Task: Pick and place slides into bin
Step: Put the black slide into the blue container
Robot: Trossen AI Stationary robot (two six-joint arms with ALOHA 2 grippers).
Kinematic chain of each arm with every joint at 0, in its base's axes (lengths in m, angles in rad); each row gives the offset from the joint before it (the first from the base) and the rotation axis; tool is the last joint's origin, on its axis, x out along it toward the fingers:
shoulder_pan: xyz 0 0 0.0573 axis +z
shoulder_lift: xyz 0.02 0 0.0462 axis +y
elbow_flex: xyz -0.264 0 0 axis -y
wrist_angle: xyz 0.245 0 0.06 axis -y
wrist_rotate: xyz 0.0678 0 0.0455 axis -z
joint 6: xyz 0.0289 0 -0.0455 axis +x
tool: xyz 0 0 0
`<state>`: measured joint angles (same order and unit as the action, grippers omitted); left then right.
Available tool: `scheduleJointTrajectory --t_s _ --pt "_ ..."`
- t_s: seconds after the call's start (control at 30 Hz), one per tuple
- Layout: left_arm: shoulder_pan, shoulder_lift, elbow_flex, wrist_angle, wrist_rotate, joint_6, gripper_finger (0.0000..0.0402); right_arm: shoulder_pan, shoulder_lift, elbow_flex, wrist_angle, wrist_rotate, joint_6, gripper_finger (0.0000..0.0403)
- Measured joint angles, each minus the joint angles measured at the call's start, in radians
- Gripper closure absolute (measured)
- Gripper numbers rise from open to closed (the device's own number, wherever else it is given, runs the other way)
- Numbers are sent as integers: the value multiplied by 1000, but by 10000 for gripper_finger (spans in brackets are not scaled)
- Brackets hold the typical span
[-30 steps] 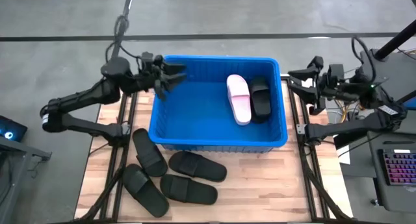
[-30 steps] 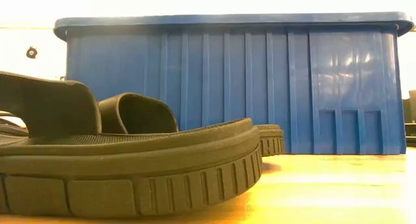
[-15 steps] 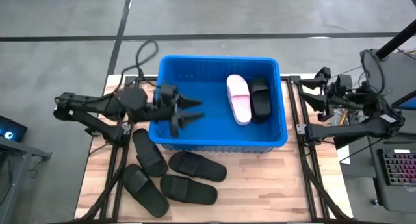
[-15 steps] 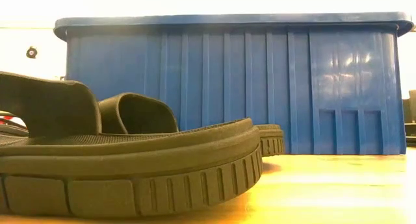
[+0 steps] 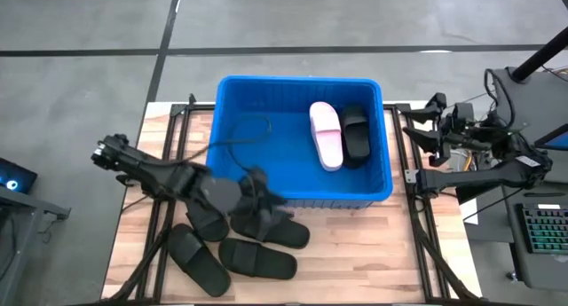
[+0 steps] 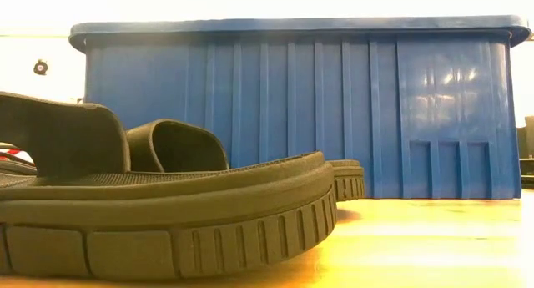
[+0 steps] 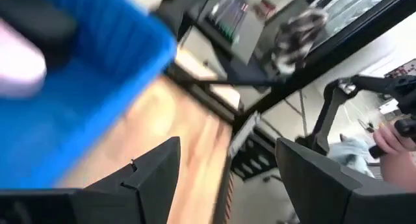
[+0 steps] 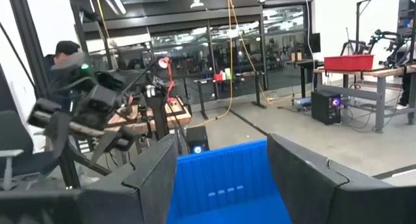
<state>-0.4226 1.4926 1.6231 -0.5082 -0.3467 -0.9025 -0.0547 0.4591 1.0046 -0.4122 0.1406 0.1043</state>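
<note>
Presently the left hand sits high over the desk, just outside the front wall of the bin, directly above one of the black slides. Its fingers are spread apart and hold nothing, as the left wrist view shows.

At 6 to 8 o'clock from that hand, four black slides lie close together on the desk: the one under the hand, another at its 9 o'clock, one at 6 o'clock, and one at 7 o'clock.

At 1 o'clock, inside the bin, a pink slide lies beside a black slide, touching along their sides, toward the bin's right half.

The right hand waits at 3 o'clock of the bin, outside its right wall, fingers parted and empty.

In the low view a black slide fills the foreground, the bin's ribbed wall behind it.
</note>
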Motion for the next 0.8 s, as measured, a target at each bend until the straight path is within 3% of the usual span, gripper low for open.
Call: scheduleJointTrajectory --t_s 0.37,0.6,0.8 --pt "-147 152 5 -158 92 -410 164 0 48 -3 -1 2 -4 177" --pt "-166 273 5 -282 236 -658 164 0 111 -5 -2 2 -7 177" --pt "-167 336 5 -374 268 -815 164 0 172 -5 -2 1 0 177"
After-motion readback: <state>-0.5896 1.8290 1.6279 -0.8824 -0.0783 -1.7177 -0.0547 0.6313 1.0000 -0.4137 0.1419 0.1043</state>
